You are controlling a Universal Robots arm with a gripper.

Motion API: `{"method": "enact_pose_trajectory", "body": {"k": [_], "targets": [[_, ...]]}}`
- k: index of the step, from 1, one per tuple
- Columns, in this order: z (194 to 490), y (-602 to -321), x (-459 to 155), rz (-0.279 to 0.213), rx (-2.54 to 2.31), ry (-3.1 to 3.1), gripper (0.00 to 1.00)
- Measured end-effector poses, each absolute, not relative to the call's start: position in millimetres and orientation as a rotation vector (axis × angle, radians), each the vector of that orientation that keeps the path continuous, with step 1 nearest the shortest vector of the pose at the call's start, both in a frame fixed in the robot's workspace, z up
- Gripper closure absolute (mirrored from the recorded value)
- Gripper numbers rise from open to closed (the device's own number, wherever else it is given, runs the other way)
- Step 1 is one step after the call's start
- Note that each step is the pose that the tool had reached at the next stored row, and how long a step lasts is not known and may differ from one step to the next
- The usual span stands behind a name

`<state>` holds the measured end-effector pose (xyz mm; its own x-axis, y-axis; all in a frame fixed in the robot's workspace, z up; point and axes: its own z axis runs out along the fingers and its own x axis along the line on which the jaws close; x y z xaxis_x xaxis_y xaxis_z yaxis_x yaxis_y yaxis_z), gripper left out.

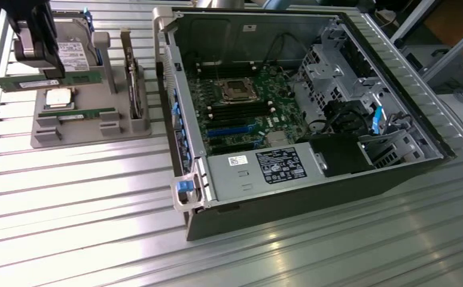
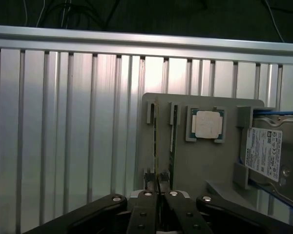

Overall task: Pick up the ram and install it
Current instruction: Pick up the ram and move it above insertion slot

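A: What has the end effector point(image 1: 42, 73) got?

B: It is clenched on the ram point(image 1: 72, 79); in the wrist view the two fingers point(image 2: 147, 195) press together on the thin edge of the green board point(image 2: 156, 146); the end effector point(image 2: 157, 183) grips it near the middle.

A: And where is that, exactly?

B: Over the grey holder point(image 1: 88, 134) on the ribbed metal surface point(image 1: 96, 209), at the exterior view's left; the ram lies level, on edge, label facing sideways; its far end reaches past the holder's edge toward the exterior view's left; it looks raised above the holder, though I cannot tell whether it is fully clear.

A: What else sits there?

B: A second stick point(image 1: 80, 115) rests in its slot on the holder; the square silver processor point(image 1: 60, 98) lies between the two sticks in the exterior view; a hard drive point(image 1: 76, 57) sits behind the end effector; a card with a metal bracket point(image 1: 133, 84) stands on edge beside it.

A: And the computer?

B: The open case point(image 1: 295, 206) lies at the exterior view's right, well apart from the ram; its motherboard point(image 1: 240, 113) faces up.
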<state>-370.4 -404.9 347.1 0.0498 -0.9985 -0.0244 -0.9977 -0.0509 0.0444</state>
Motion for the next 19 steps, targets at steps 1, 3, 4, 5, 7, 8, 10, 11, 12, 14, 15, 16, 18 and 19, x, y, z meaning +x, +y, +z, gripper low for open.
{"method": "enact_pose_trajectory", "body": {"k": [1,3,4,5,7,8,10,11,12,14,15,16,18,19], "targets": [[347.7,-404.9,-370.4,-0.075,2.265,-2.154,0.88],[349.3,-404.9,-370.4,-0.075,2.265,-2.154,0.88],[350.0,-404.9,-370.4,-0.075,2.265,-2.154,0.88],[350.7,-404.9,-370.5,-0.075,2.265,-2.154,0.88],[352.1,-404.9,-370.4,-0.076,2.265,-2.154,0.88],[353.2,-404.9,-370.4,-0.076,2.265,-2.154,0.88],[354.2,-404.9,-370.4,-0.075,2.265,-2.154,0.88],[355.2,-404.9,-370.4,-0.076,2.265,-2.154,0.88],[356.8,-404.9,-370.4,-0.076,2.265,-2.154,0.88],[358.6,-404.9,-370.4,-0.075,2.265,-2.154,0.88],[359.5,-404.9,-370.4,-0.075,2.265,-2.154,0.88],[360.5,-404.9,-370.4,-0.075,2.265,-2.154,0.88],[361.7,-404.9,-370.4,-0.075,2.265,-2.154,0.88],[362.2,-404.9,-370.5,-0.075,2.265,-2.154,0.88]]}}
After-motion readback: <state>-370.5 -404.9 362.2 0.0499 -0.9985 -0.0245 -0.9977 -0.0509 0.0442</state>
